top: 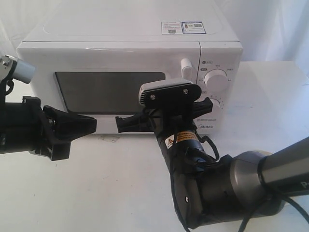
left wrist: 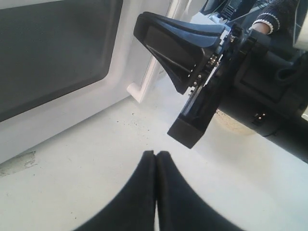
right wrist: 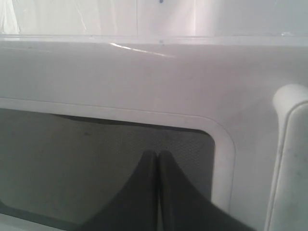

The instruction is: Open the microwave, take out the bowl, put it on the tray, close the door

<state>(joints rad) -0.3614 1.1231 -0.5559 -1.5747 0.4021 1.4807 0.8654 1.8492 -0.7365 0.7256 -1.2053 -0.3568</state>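
The white microwave (top: 120, 34) stands at the back of the table with its door (top: 108, 58) closed and the dark window (top: 106, 89) facing me. The white bar handle (top: 186, 67) is beside the two dials (top: 216, 79). My right gripper (right wrist: 157, 154) is shut and empty, close in front of the window (right wrist: 96, 159), with the handle (right wrist: 291, 159) just beside it. My left gripper (top: 93, 124) hovers low over the table left of the right arm, shut (left wrist: 156, 154) on nothing. The bowl is hidden, and I see no tray.
The right arm (top: 217, 183) reaches in from the lower right across the front of the table (top: 106, 183). A tan curved edge (left wrist: 231, 122) shows under the right gripper body (left wrist: 202, 82); what it is I cannot tell. A pale cloth hangs behind the microwave.
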